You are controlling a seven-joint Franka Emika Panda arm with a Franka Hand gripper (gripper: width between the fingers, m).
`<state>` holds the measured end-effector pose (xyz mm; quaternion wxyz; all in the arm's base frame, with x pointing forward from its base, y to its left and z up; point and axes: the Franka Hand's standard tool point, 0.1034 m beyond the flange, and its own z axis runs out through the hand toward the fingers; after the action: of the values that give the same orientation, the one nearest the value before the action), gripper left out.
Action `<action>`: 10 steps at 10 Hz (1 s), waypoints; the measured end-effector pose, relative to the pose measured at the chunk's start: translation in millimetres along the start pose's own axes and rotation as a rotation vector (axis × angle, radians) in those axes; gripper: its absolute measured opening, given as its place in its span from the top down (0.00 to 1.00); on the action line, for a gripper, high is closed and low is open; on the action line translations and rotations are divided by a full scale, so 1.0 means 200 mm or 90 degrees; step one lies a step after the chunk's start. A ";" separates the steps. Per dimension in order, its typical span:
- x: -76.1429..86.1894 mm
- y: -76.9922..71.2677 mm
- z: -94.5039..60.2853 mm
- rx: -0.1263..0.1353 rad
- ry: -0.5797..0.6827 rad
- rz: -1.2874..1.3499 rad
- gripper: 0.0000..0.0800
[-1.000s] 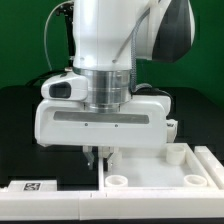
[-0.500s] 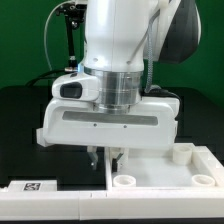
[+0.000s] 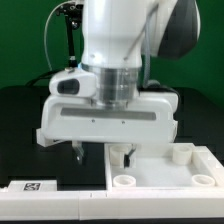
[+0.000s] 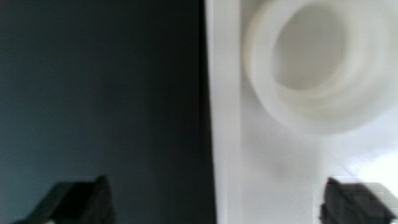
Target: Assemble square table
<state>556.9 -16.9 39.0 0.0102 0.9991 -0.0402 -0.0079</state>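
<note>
Exterior view: gripper [image 3: 102, 153] fingers [image 3: 78, 152] spread wide, straddling tabletop [image 3: 160, 172] edge, lower centre; arm [image 3: 115, 50] above tabletop's visible back. Wrist view: socket [image 4: 329, 60] blurred, cut off

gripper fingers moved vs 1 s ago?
Yes. The gripper has opened: its fingers, earlier together at the tabletop edge, now straddle it, one out toward the exterior view's left.

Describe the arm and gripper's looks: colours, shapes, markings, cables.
The arm is glossy white and rounded, with a dark grey joint section and a silver wrist ring. The gripper has a wide white boxy body with a grey stripe and black fingers.
</note>
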 end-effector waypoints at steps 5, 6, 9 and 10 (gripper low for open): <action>-0.09 -0.08 -0.16 0.011 -0.006 -0.014 0.19; -0.14 -0.09 -0.16 0.018 -0.062 -0.005 0.19; -0.36 -0.23 -0.19 0.044 -0.292 0.050 0.19; -0.39 -0.26 -0.20 0.038 -0.321 0.044 0.19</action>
<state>484.2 41.5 78.3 -0.0295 0.9635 -0.0757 -0.2551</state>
